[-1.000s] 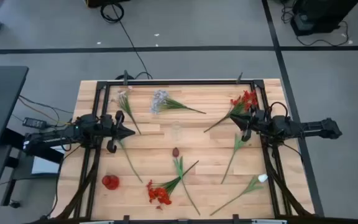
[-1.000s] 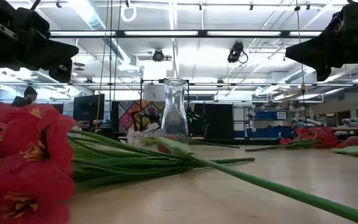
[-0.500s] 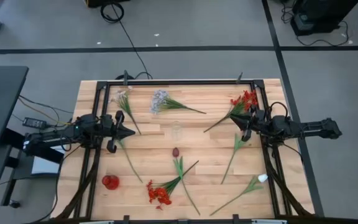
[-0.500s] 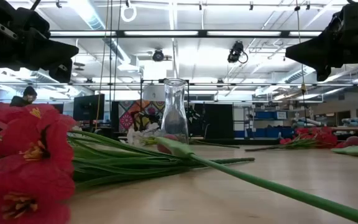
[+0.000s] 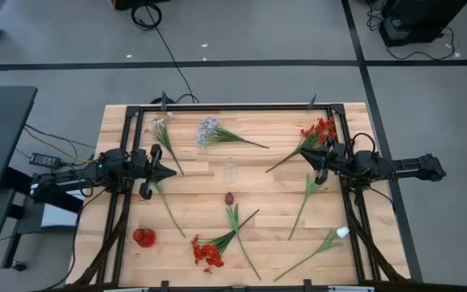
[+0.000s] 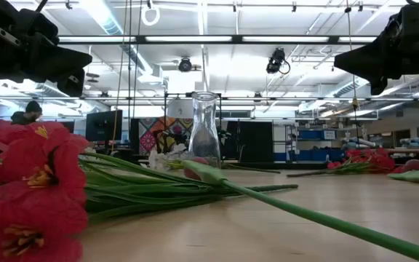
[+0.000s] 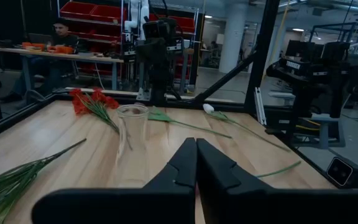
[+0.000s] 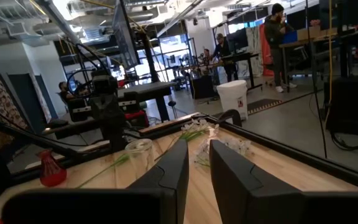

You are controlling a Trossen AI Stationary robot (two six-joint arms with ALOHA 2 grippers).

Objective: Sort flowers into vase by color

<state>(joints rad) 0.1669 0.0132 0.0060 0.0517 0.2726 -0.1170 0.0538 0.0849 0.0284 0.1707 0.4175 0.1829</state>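
Flowers lie flat on the wooden table around a clear glass vase (image 5: 230, 168) that stands upright near the middle. A red cluster (image 5: 319, 131) lies far right and another (image 5: 207, 254) near the front. A dark red tulip bud (image 5: 229, 198) lies just in front of the vase, a white tulip (image 5: 343, 232) near right. Two pale sprays (image 5: 208, 130) (image 5: 162, 130) lie at the back. My left gripper (image 5: 171, 172) hovers shut left of the vase, level, pointing at it. My right gripper (image 5: 309, 156) hovers right of it, fingers slightly apart, with nothing between them (image 8: 197, 163).
A small red vase (image 5: 143, 237) stands at the near left. A black frame (image 5: 233, 106) runs along the table's edges. Loose green stems (image 5: 305, 199) lie between the clear vase and the right arm. People sit at desks in the room beyond (image 7: 58, 37).
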